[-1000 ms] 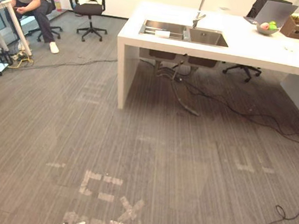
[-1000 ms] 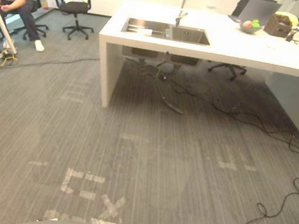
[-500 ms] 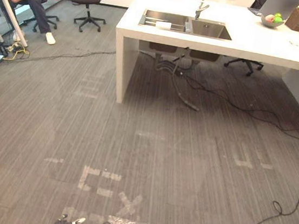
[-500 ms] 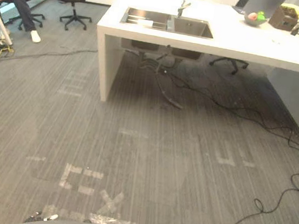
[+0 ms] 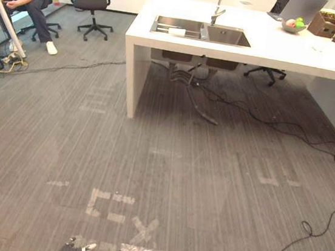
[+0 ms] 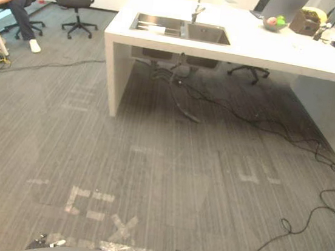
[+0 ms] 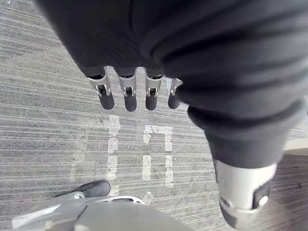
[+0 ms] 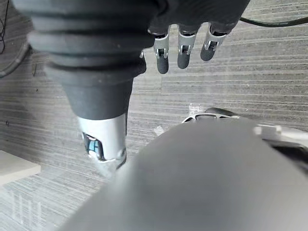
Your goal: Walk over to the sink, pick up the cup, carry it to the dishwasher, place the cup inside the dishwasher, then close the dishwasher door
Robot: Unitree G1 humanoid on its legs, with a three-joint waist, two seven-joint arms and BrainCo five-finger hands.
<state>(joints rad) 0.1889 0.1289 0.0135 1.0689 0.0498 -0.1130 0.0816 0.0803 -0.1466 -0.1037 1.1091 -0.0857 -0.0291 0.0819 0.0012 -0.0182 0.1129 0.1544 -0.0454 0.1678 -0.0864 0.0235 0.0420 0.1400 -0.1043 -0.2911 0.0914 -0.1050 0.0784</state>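
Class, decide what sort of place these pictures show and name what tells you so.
Probably an office or lab with a kitchen mock-up: a white counter holding a stainless-steel double sink, a black wheeled office chair, and grey carpet underfoot.

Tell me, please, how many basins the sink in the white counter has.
2. The left basin has a small white item in it; the right basin sits beside it, with the faucet rising between them. None seems hidden.
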